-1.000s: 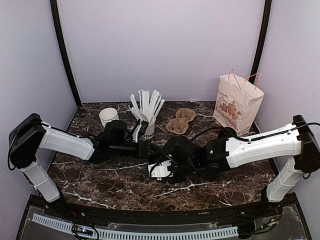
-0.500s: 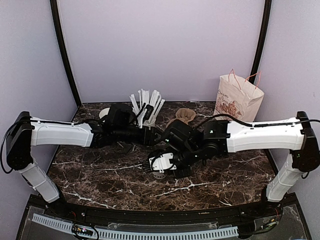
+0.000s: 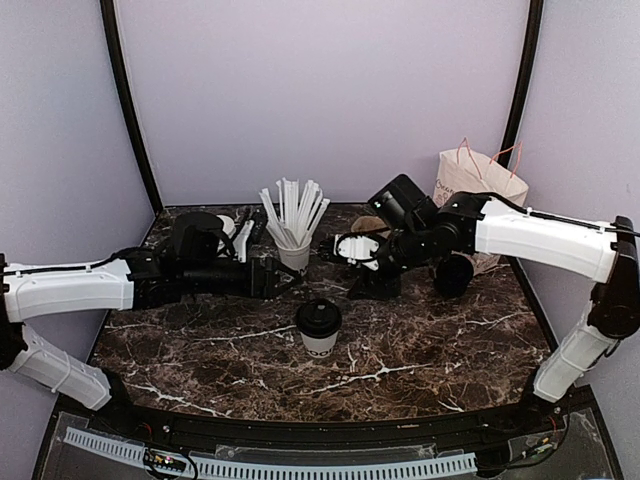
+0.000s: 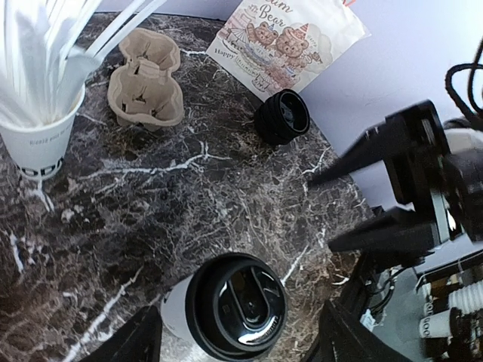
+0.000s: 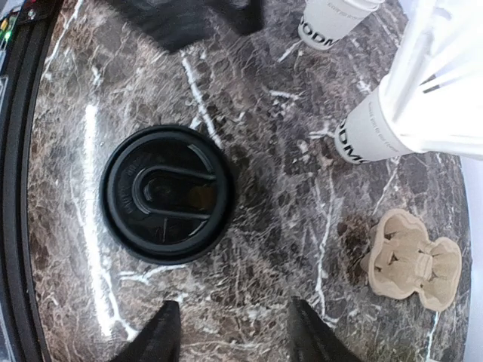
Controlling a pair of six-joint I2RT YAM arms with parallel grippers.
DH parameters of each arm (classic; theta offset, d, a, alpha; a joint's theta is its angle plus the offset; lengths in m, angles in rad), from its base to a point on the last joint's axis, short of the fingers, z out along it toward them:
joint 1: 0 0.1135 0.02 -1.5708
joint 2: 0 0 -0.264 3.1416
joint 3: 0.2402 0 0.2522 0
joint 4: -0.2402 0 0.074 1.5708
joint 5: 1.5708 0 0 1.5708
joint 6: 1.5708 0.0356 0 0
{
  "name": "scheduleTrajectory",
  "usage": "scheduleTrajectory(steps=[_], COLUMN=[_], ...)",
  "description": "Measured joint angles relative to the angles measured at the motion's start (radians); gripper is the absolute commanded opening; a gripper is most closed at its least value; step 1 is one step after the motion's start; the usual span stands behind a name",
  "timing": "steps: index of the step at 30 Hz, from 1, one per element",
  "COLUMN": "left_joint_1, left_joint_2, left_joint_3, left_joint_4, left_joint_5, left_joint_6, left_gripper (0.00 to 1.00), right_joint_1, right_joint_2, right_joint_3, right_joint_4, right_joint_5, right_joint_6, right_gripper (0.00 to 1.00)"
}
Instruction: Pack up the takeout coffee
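The takeout coffee (image 3: 319,325) stood upright on the marble table (image 3: 430,340), near the front middle, with its black lid seated and nothing touching it. My left gripper (image 3: 291,281) hung just beside it on the left, jaws spread and empty. The left wrist view showed the lid below and between its fingers (image 4: 142,338), but not gripped. My right gripper (image 3: 338,250) was farther back, near the cup of straws (image 3: 293,252), also released with nothing in it.

I judged the step in hand to be the pick-up, with the packing itself not yet begun. The pulp cup carrier (image 4: 145,79) lay at the back, and the paper bag (image 3: 478,200) stood upright in the far right corner. A black round thing (image 4: 281,117), which I took for spare lids, sat just in front of the bag.

To do it well, I wanted to come in low from the side and close on the paper wall beneath the lid's rim, never on the lid, which might pop off. The squeeze needed to be light, since a paper cup buckles and could spill. I meant to lift it straight up, keep it level, and steer wide of the straws.
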Motion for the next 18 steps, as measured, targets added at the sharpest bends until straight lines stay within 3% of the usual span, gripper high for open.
scheduleTrajectory(steps=[3, 4, 12, 18], left_joint_1=[-0.002, -0.003, -0.013, -0.013], left_joint_2=[-0.061, -0.067, 0.03, 0.055], left_joint_3=[-0.082, -0.107, -0.182, -0.182], left_joint_4=[0.021, 0.031, 0.118, 0.151], left_joint_5=[0.015, 0.023, 0.071, 0.064], left_joint_6=[-0.06, -0.08, -0.197, -0.205], left_gripper=[0.91, 0.92, 0.86, 0.8], right_joint_1=[-0.064, -0.073, -0.076, -0.089], right_joint_2=[0.03, 0.052, 0.227, 0.208], right_joint_3=[0.039, 0.057, 0.128, 0.122], right_joint_4=[0.016, 0.021, 0.021, -0.002], right_joint_5=[-0.065, -0.09, -0.261, -0.314], right_joint_6=[0.038, 0.047, 0.106, 0.159], right_gripper=[0.59, 0.6, 0.6, 0.61])
